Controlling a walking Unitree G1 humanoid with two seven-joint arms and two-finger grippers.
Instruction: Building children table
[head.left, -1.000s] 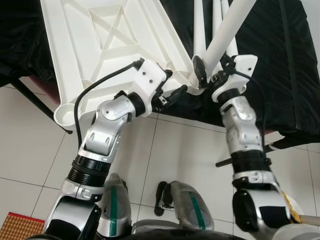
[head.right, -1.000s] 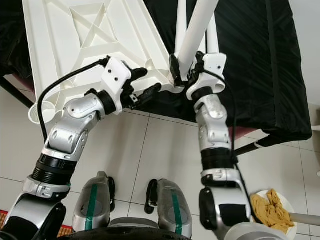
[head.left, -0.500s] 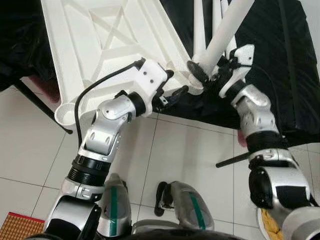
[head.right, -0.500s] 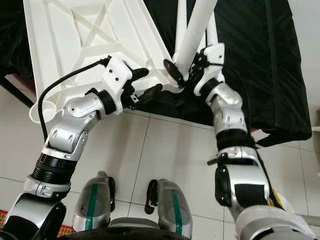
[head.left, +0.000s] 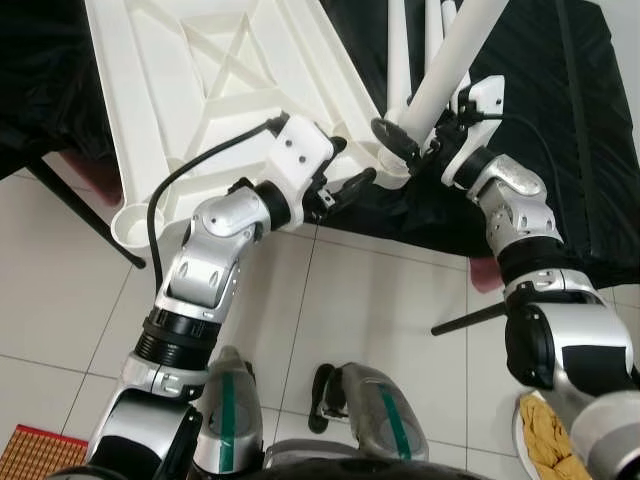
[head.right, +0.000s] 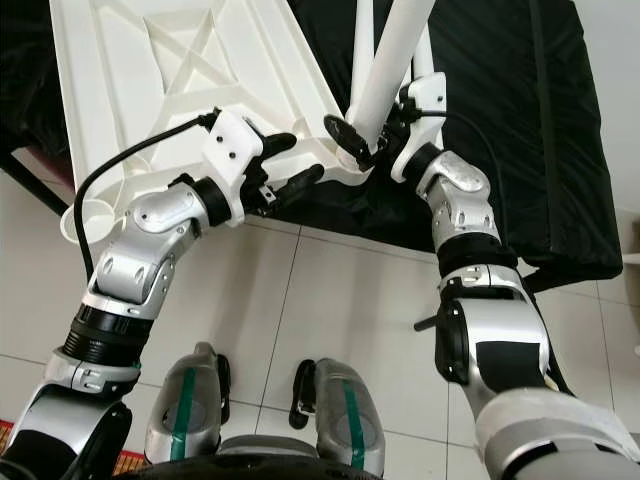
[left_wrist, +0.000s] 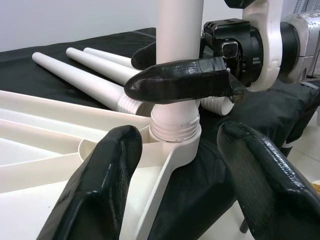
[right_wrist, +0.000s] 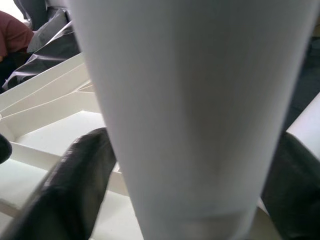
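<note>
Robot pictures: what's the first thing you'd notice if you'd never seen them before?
The right gripper is clamped around a tall white table leg that stands in a corner socket of the upside-down white tabletop. The left gripper, fingers open, sits at that same corner. More white legs lie on the black cloth behind.

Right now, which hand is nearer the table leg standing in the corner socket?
Right. The right hand is clamped around the table leg just above the socket. The left hand is open, straddling the socket corner just short of the leg.
</note>
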